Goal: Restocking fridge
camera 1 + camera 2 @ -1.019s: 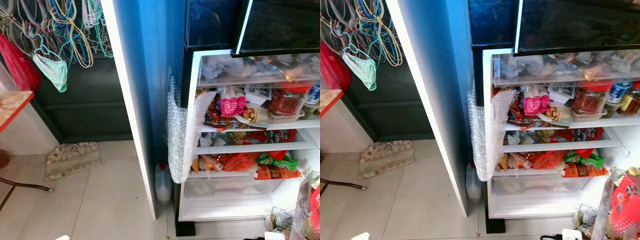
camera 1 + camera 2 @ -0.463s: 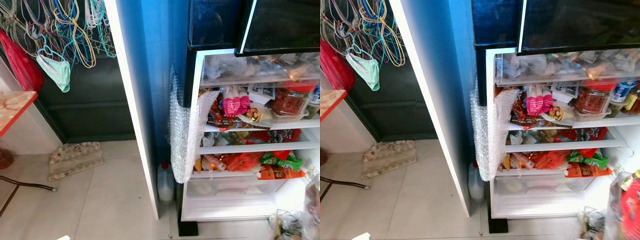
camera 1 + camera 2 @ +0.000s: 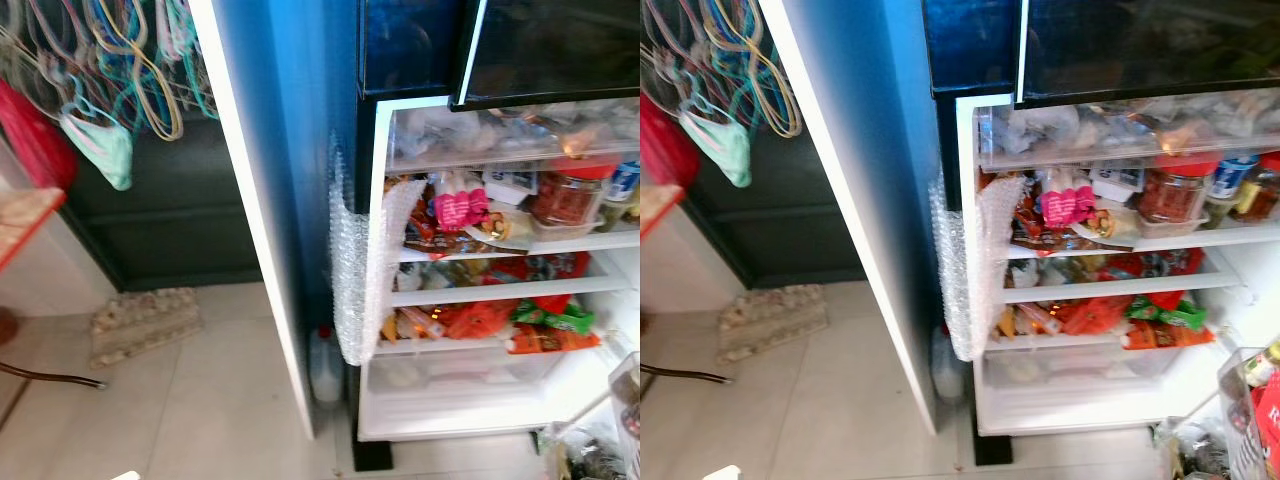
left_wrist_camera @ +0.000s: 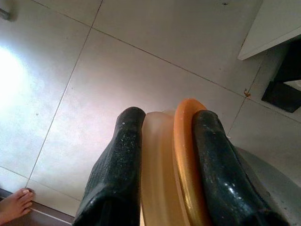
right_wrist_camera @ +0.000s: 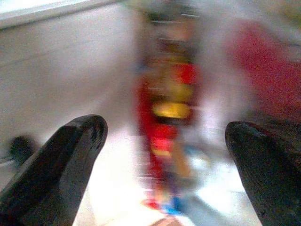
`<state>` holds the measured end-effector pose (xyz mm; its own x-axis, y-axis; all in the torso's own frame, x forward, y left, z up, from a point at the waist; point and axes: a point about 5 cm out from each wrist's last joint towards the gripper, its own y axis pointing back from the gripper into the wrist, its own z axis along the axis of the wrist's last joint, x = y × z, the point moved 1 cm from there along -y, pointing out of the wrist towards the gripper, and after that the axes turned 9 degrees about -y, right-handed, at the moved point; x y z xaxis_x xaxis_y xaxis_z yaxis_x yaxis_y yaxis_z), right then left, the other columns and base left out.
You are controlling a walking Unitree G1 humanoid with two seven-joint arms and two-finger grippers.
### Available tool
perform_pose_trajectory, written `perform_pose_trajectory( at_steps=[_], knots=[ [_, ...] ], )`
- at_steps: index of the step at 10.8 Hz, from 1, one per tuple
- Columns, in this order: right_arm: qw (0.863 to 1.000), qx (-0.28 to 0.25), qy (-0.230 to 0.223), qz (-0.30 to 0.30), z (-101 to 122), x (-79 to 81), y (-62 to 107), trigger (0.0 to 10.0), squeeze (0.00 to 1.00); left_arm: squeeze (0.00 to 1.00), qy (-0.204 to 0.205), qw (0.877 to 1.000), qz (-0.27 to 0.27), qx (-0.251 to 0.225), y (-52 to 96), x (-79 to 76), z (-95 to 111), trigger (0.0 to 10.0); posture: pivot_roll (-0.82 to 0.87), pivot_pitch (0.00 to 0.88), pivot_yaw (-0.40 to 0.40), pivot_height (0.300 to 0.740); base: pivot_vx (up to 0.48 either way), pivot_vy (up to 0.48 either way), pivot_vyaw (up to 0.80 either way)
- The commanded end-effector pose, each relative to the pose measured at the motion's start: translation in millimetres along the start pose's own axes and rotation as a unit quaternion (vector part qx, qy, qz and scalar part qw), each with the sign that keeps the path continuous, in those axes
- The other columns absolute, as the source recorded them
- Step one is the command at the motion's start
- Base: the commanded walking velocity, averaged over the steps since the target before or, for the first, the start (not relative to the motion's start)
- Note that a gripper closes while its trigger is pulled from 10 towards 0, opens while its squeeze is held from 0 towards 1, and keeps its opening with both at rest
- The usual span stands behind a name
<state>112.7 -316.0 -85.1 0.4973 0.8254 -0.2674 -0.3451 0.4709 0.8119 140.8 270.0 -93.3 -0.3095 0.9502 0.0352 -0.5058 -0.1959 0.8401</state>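
Left gripper [image 4: 162, 141]: I see my two black fingers [image 4: 120, 169] pressed against either side of a pale round container with an orange lid [image 4: 184, 155], held over the tiled floor [image 4: 141, 70].
Container's lie: it sits edge-on between the fingers, the orange rim running along them and away from the wrist; I cannot tell its full shape.
Bare foot [image 4: 14, 205]: a person's toes at the edge of my left wrist view.
Hangers [image 3: 120, 60]: a coloured tangle at far left, a green cloth [image 3: 100, 145] hanging among them.
Fridge [image 3: 480, 270]: open at right, shelves packed with packets, a pink pack [image 3: 458, 208] and a red-lidded jar [image 3: 566, 195]; bubble wrap [image 3: 350, 270] covers its left edge.
Right gripper [image 5: 164, 136]: fingers spread wide, nothing between them; beyond them a blurred red and yellow packet [image 5: 167, 117].
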Motion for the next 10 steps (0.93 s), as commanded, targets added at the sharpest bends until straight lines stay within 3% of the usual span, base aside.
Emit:
perform_pose_trajectory(
  at_steps=[1, 3, 5, 8, 10],
  knots=[
    [0.998, -0.001, 0.013, 0.057, -2, 24.2, 1.7, 10.0, 0.0, 0.0, 0.0, 1.0, -0.005, 0.015, 0.6, -1.6, -7, 10.0, -0.14, 0.0, 0.044, 0.74, 0.0, 0.0, 0.0],
    [0.996, 0.006, -0.006, 0.093, -7, 53.7, 5.8, 10.0, 0.0, 0.0, -0.007, 1.0, -0.004, 0.014, 0.5, -1.2, -6, 10.0, -0.13, 0.0, 0.045, 0.74, 0.0, 0.0, 0.0],
    [0.994, 0.008, -0.027, 0.106, -8, 66.7, 8.2, 10.0, 0.0, 0.0, -0.017, 1.0, -0.007, 0.014, 0.5, -1.2, -5, 10.0, -0.13, 0.0, 0.05, 0.74, 0.0, -0.135, 0.0],
    [0.993, 0.013, -0.029, 0.112, -10, 69.1, 8.8, 10.0, 0.0, 0.0, -0.02, 1.0, -0.008, 0.013, 0.4, -1.6, -5, 10.0, -0.13, 0.0, 0.053, 0.74, 0.0, -0.27, -0.68],
    [0.993, 0.01, -0.03, 0.116, -10, 68.9, 8.9, 10.0, 0.0, 0.0, -0.021, 1.0, -0.007, 0.012, 0.4, -1.4, -4, 10.0, -0.14, 0.0, 0.056, 0.74, 0.0, -0.27, 0.0]
  ],
)
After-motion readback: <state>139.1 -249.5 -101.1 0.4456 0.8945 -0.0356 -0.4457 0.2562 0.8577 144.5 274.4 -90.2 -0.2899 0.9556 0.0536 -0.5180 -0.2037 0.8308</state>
